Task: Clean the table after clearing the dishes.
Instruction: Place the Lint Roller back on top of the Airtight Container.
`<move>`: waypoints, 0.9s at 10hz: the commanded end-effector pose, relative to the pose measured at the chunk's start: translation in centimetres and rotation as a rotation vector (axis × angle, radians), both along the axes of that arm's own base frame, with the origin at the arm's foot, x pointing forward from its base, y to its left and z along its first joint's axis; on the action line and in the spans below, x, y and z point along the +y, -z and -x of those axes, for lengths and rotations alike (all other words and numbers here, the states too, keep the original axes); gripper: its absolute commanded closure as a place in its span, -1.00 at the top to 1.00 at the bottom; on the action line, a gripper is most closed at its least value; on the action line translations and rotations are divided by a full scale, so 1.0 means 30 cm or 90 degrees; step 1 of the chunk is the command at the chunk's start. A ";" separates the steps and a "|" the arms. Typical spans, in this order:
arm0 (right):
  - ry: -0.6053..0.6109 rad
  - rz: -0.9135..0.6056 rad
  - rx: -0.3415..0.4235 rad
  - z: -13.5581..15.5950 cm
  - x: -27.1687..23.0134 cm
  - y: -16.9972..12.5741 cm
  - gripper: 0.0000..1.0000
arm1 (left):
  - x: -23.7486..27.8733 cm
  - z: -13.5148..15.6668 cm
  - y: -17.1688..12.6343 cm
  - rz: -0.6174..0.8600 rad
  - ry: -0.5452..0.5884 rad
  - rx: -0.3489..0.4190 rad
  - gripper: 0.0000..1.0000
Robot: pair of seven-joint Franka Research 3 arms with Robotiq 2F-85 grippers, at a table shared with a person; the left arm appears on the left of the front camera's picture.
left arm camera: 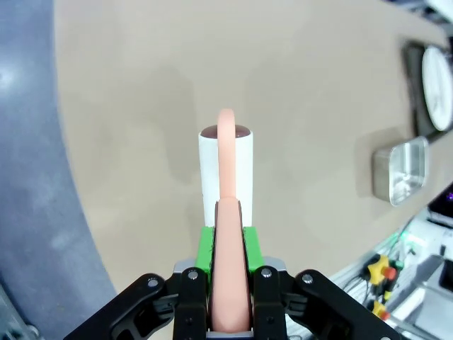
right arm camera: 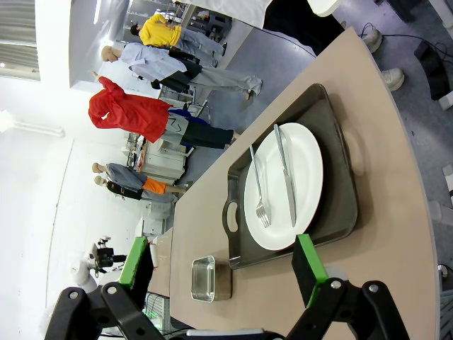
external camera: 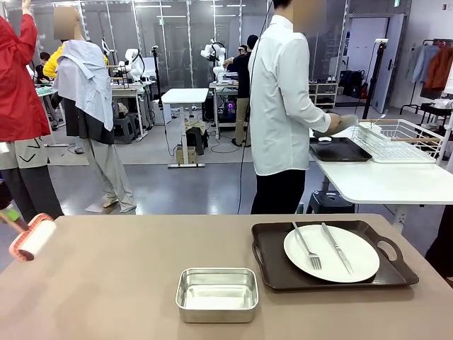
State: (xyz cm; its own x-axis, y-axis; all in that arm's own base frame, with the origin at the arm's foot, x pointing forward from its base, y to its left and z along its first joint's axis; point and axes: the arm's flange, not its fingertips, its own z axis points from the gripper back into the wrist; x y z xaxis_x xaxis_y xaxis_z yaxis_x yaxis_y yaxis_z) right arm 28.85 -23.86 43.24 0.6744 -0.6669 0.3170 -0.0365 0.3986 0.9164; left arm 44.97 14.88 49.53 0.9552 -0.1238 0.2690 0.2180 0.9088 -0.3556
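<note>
- The brown surface [external camera: 106, 283] fills the near part of my front view. One dark handled tray [external camera: 265, 248] sits flat on its right half.
- A round white plate [external camera: 361, 255] lies on that tray. A fork [external camera: 306, 246] and a knife [external camera: 337, 248] lie side by side on the plate, the fork nearer my left.
- Near the tray's left end, closer to my edge, stands a small steel pan [external camera: 216, 294], separated from the tray by a narrow gap.
- My left pincer [left arm camera: 228, 230] is clenched on the salmon-pink handle of a lint roller [left arm camera: 212, 166], green pads pressing on both sides. The white roll points away from the fingers, over bare surface at the far-left corner (I cannot tell whether it touches the top).
- My right pincer [right arm camera: 221, 265] is released, with nothing between its green pads. It is off to the side of the tray and plate, well apart from them.
- A person [external camera: 283, 106] in a white shirt stands beyond the far edge, turned toward a smaller white surface [external camera: 382, 180]. A second dark tray [external camera: 340, 150] rests there beside a wire rack [external camera: 396, 139].
</note>
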 end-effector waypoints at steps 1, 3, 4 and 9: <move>0.003 -0.005 -0.009 0.003 0.000 -0.008 1.00 | -0.268 -0.015 -0.176 -0.048 0.160 -0.083 -0.59; 0.003 -0.005 -0.009 0.003 0.000 -0.008 1.00 | -0.657 0.070 -0.291 -0.099 0.356 -0.149 -0.59; 0.003 -0.005 -0.009 0.003 0.000 -0.008 1.00 | -0.816 0.113 -0.325 -0.119 0.439 -0.165 -0.59; 0.003 -0.005 -0.009 0.003 0.000 -0.008 1.00 | -1.369 0.238 -0.282 -0.200 0.737 -0.170 -0.59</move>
